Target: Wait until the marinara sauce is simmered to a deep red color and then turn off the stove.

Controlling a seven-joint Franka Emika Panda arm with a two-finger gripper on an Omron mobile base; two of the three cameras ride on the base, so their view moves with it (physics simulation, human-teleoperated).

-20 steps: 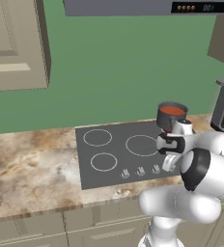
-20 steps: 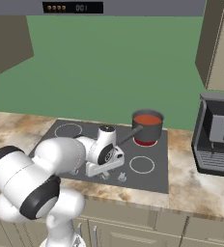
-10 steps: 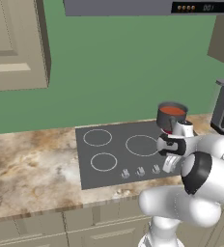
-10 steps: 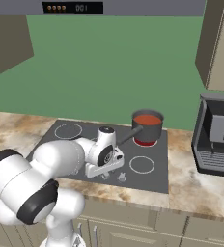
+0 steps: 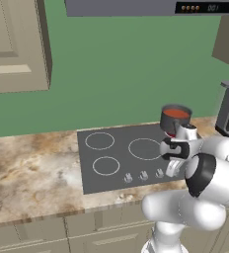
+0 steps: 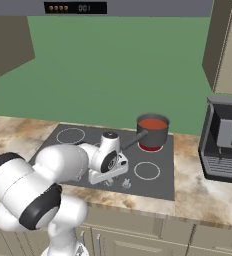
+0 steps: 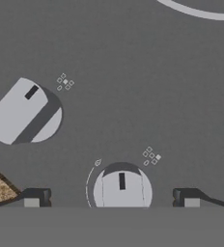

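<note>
Your gripper (image 7: 111, 197) is spread wide and holds nothing; in the hand view its tips straddle a silver knob (image 7: 122, 190) on the stove (image 5: 117, 157), not touching it yet. That knob looks small, rigid and smooth, likely slippery. Pinch it across its flat sides, squarely, then twist. It should turn lightly; don't force it.

The marinara sauce (image 6: 152, 123) sits in the dark pot (image 6: 153, 135) on the back burner, right side of the cooktop. Leave the pot alone; it's probably hot and sloshy.

A second knob (image 7: 23, 110) sits close to the one you're over, so don't clip it. The pot handle (image 6: 132, 140) points toward your wrist. The coffee machine (image 6: 224, 140) sits on the counter (image 5: 32, 173).
</note>
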